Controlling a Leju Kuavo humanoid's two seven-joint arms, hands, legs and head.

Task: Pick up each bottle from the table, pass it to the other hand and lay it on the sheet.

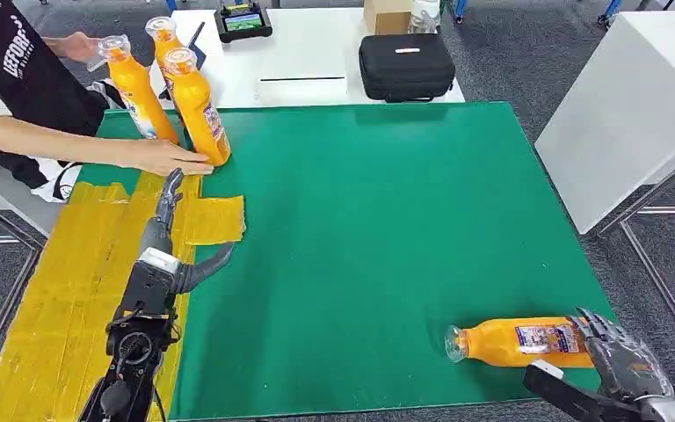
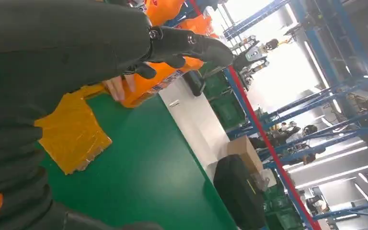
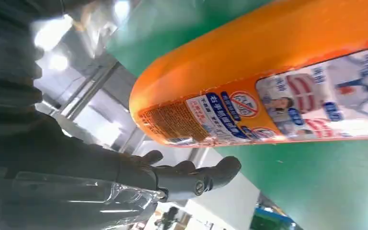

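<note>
An orange bottle [image 1: 523, 341] lies on its side near the front right of the green mat [image 1: 378, 229], cap pointing left. My right hand [image 1: 620, 356] is at its base with the fingers [image 3: 191, 177] spread beside the bottle [image 3: 268, 86], holding nothing. My left hand [image 1: 171, 189] stretches out empty over the yellow sheet [image 1: 70, 290]. Just beyond it a person's hand [image 1: 163, 158] steadies an upright orange bottle [image 1: 198, 105]. Two more upright bottles [image 1: 132, 83] stand behind, one beside the person's other hand [image 1: 75, 44]. In the left wrist view my fingers [image 2: 191, 45] reach toward that bottle [image 2: 158, 81].
A black case [image 1: 406, 63], a controller [image 1: 243, 19] and a cardboard box [image 1: 387, 13] sit on the white table [image 1: 316, 61] behind the mat. A white cabinet [image 1: 633, 97] stands to the right. A loose yellow patch [image 1: 215, 218] juts onto the green.
</note>
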